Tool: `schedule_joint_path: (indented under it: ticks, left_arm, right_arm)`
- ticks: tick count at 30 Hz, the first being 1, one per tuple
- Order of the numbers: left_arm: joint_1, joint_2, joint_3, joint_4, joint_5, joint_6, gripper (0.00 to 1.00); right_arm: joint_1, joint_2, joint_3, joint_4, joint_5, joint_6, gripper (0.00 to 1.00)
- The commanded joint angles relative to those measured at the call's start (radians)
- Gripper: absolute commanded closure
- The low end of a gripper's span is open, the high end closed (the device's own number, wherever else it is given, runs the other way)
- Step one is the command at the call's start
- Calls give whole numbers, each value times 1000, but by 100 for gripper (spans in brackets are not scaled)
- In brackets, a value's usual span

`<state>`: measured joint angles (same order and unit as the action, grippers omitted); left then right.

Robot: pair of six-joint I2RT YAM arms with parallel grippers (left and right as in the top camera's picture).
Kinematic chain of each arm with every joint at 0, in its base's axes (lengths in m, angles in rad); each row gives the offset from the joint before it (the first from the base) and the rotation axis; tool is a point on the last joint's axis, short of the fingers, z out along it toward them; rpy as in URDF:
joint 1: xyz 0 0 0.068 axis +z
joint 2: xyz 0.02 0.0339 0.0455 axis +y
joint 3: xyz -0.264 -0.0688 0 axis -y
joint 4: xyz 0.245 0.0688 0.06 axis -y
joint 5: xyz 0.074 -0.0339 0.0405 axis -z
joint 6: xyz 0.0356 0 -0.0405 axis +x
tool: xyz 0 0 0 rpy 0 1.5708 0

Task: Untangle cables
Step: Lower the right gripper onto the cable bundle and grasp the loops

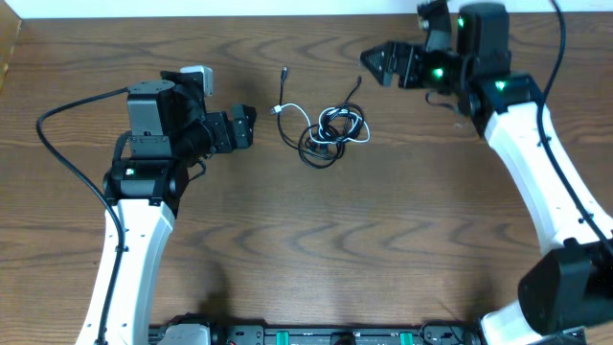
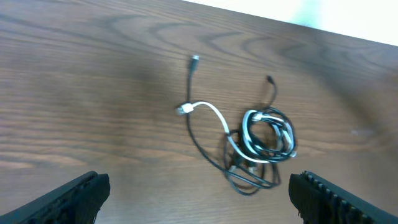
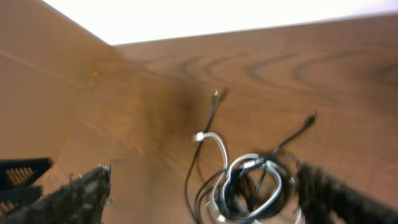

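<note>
A black cable (image 1: pixel 287 120) and a white cable (image 1: pixel 347 129) lie tangled in a small coil at the table's middle. The black cable's two plug ends stick out toward the far edge. The white cable's plug end (image 1: pixel 278 111) points left. Both cables show in the left wrist view, black cable (image 2: pixel 198 138), white cable (image 2: pixel 214 113), and in the right wrist view, black cable (image 3: pixel 194 168), white cable (image 3: pixel 273 199). My left gripper (image 1: pixel 245 126) is open and empty, left of the tangle. My right gripper (image 1: pixel 378 63) is open and empty, above and right of it.
The wooden table (image 1: pixel 306 249) ends at a white strip along the far edge. A wooden wall stands at the far left (image 3: pixel 37 74). Thick black wires run along both arms.
</note>
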<state>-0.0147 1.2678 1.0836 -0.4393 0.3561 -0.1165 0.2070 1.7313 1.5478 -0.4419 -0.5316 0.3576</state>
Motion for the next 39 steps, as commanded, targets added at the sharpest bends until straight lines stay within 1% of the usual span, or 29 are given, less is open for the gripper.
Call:
schedule_joint_path:
  ticks: [1,3,5,9,14,18,21,25,33,39]
  left_arm:
    - [5,14,16,-8,-95,-10,2]
    - [5,25,16,-18,-120,-10,2]
    - [5,34,16,-23,-145,-10,2]
    - [5,53,16,-23,-148,-9,2]
    - [5,71,16,-23,-148,-9,1]
    - [5,75,16,-23,-148,-9,1]
    - [5,75,16,-23,-148,-9,1]
    - [5,75,16,-23,-148,-9,1]
    - [5,75,16,-23,-148,-9,1]
    - [5,75,16,-27,-148,-10,2]
  right_arm:
    - [21,83,44,-36,100,-22,22]
    - [31,119,43,-54,100,14,27]
    - [45,145,43,-77,105,29,35]
    - [82,189,43,-113,127,48,49]
    - [130,238,42,-143,190,128,60]
    - [153,285,42,-162,190,187,64]
    - [157,314,42,-182,190,201,66]
    - [155,332,42,-207,190,208,69]
    - [174,344,42,-226,261,214,70]
    - [187,383,42,-241,260,225,73]
